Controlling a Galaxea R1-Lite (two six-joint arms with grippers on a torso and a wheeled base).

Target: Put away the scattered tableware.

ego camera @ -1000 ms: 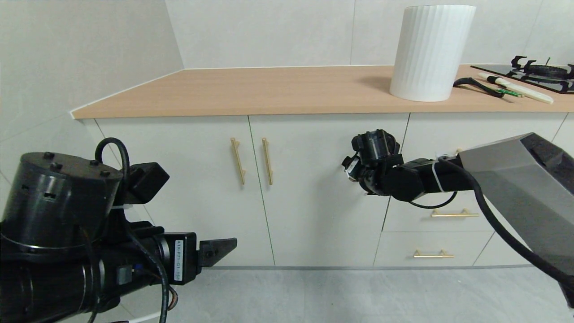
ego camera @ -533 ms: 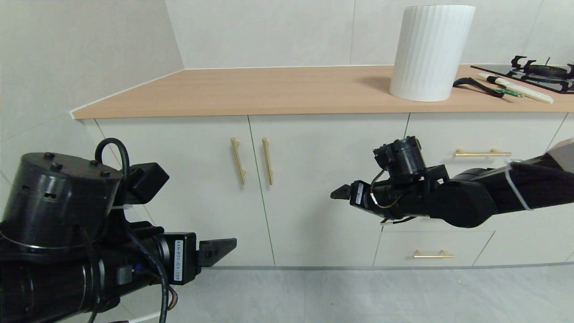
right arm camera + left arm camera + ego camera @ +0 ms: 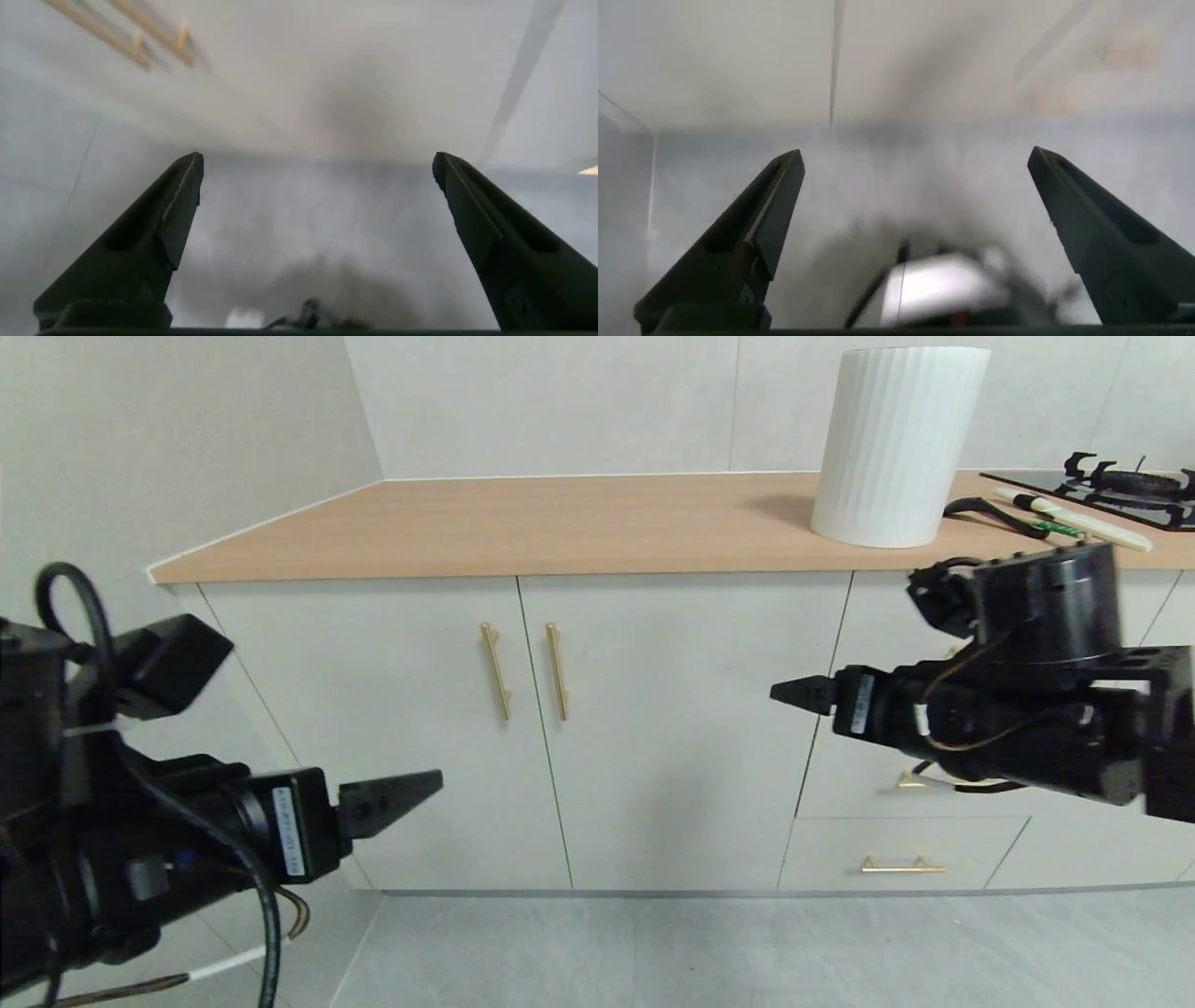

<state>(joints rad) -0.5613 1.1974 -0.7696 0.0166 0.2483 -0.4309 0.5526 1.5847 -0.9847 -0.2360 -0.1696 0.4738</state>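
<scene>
The table [image 3: 560, 523] carries a white ribbed container [image 3: 896, 443]. The scattered tableware [image 3: 1046, 523] lies just beside the container, toward the stove [image 3: 1134, 483]. Both claws are spread wide and empty, lower than the container: the right claw [image 3: 798, 693] is nearly beneath it, and the left claw [image 3: 411, 789] is well off. The right arm likely suits the job. It should clear the table's edge first, then descend onto one handle.

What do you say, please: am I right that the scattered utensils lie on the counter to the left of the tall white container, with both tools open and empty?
Not quite: the head view shows the utensils on the counter to the right of the tall white container. The left tool and right tool are indeed open and empty.
</scene>
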